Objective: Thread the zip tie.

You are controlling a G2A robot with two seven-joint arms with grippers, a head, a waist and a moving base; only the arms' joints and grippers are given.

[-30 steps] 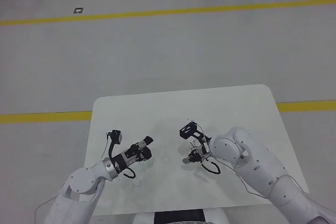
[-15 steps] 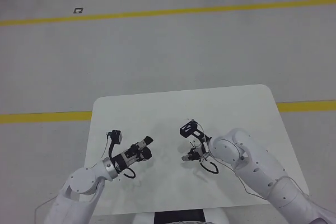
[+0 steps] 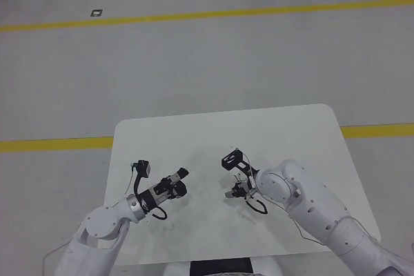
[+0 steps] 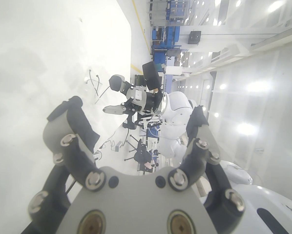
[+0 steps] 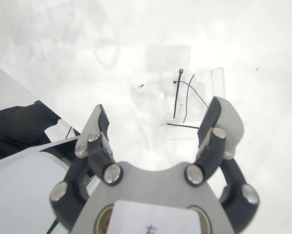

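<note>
Several thin black zip ties (image 5: pixel 177 93) lie loose and crossed on a clear plastic sheet (image 5: pixel 216 79) on the white table. My right gripper (image 5: pixel 155 120) hovers just above them, open, with nothing between its fingers; one finger (image 5: pixel 210 115) is over the end of a flat-lying tie. In the top view the right gripper (image 3: pixel 230 194) sits at the table's middle. My left gripper (image 3: pixel 181 181) is a short way to its left, open and empty, facing the right one. The left wrist view shows the left gripper (image 4: pixel 135 115), the zip ties (image 4: pixel 94 85) and the right gripper (image 4: pixel 114 109) beyond.
The table (image 3: pixel 283 131) is white with rounded corners. A black cloth-like thing (image 5: pixel 16 122) shows past the table's edge in the right wrist view.
The right arm has edged slightly toward the left arm. The left arm has kept still.
</note>
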